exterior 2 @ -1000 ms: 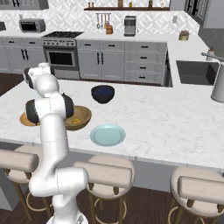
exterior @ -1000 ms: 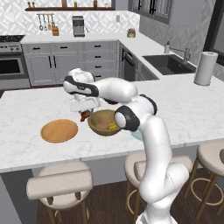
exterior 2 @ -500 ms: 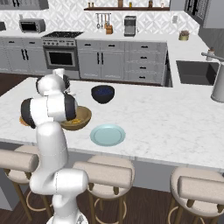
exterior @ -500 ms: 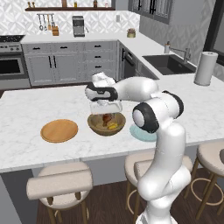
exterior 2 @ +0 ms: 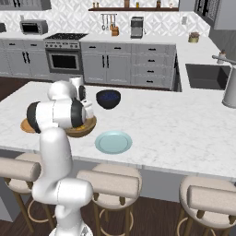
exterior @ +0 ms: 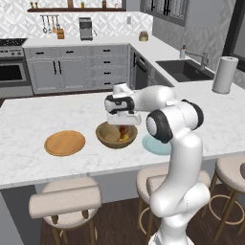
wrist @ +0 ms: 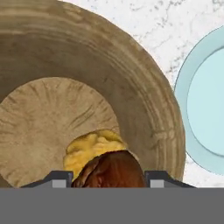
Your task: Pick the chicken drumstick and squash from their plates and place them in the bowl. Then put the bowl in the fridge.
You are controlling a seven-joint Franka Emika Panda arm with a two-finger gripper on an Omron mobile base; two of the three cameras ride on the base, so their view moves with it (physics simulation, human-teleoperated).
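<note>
The gripper hangs right over the bowl, and its 2 dark fingers sit on each side of the chicken drumstick — pinching it, as far as the hand view shows. The squash lies in the bowl, just under the drumstick and touching it. The bowl stands on the white counter, between 2 plates. The blue-green plate sits just beside the bowl on one side (its rim is very close to the bowl's rim). The wooden plate is on the other side, a little apart. A small dark bowl stands farther back on the counter.
</note>
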